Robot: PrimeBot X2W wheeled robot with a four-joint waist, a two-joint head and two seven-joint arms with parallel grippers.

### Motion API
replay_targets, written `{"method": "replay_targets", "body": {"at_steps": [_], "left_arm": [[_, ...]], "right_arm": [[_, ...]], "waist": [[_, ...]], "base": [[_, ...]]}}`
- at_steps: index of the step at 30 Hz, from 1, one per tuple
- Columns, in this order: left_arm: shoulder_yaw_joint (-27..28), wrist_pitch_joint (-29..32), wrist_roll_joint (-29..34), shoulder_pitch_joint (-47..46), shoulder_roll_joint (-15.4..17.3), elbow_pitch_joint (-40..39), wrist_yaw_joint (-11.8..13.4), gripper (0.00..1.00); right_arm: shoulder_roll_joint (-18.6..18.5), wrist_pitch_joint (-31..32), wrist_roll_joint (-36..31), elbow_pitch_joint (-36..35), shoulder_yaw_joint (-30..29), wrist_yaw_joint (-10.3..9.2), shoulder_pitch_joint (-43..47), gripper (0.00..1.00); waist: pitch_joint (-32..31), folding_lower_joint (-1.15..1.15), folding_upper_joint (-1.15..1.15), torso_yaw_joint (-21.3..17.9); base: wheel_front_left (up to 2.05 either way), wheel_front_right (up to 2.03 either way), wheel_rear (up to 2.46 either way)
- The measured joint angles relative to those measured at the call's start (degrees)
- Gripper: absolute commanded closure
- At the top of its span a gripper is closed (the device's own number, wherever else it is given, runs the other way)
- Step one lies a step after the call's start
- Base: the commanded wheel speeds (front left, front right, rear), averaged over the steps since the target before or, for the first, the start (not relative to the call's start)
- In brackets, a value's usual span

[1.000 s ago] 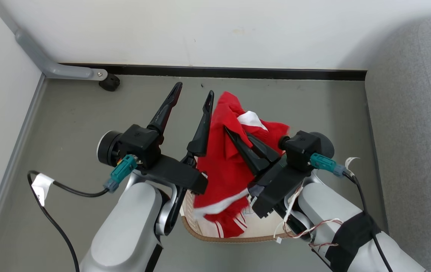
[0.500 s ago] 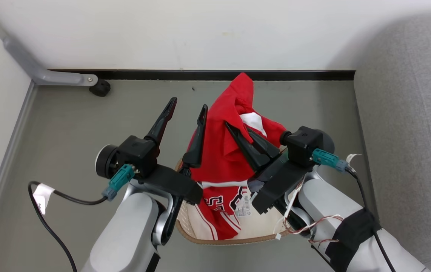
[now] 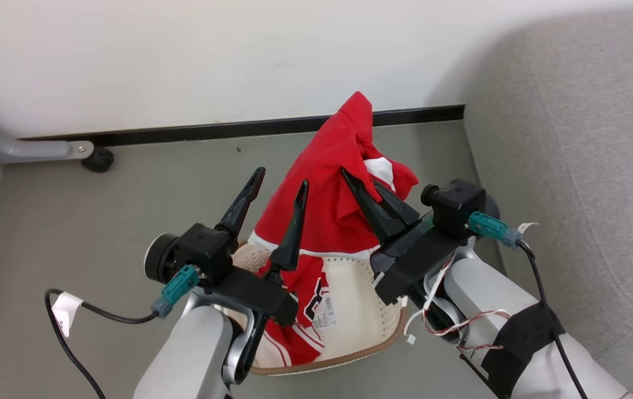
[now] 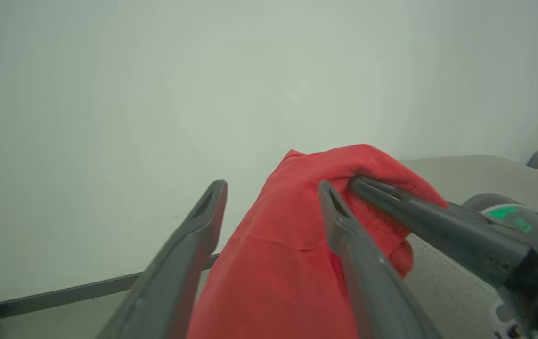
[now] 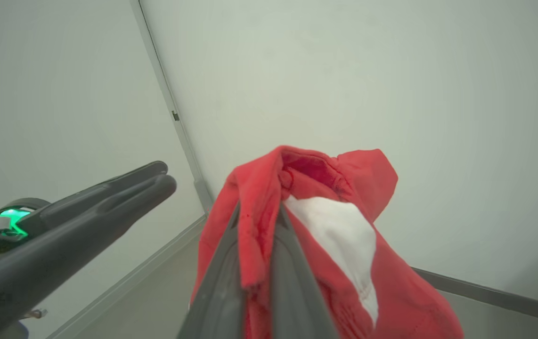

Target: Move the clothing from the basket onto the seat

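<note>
Crumpled red clothing (image 3: 325, 194) peaks like a cone — perforated cream basket (image 3: 369, 310) beneath.

We have bare floor (image 3: 83, 221) open left of the basket (image 3: 372, 316). On the right the seat (image 3: 571, 166) stands close, leaving a narrow strip of floor. The wall (image 3: 183, 55) closes the far side. The raised clothing (image 3: 327, 194) fills the gap between our left end effector (image 3: 283, 175) and our right end effector (image 3: 358, 176).
</note>
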Motion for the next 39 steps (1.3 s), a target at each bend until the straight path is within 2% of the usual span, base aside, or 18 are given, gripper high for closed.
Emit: {"method": "replay_targets", "body": {"at_steps": [17, 39], "left_arm": [[-0.58, 0.00, 0.93, 4.20, -0.01, -4.05, -0.97, 0.00], [-1.66, 0.00, 0.96, 6.36, -0.09, -4.44, -1.98, 0.00]], "right_arm": [[0.01, 0.00, -0.18, 0.13, -3.75, -0.44, 2.51, 1.00], [0.05, 0.00, -1.89, -1.87, -5.26, -0.42, 5.04, 1.00]], "waist": [[-2.18, 0.00, 0.00, -10.46], [-3.59, 0.00, 0.01, -21.71]], "base": [[0.00, 0.00, 0.00], [0.00, 0.00, 0.00]]}}
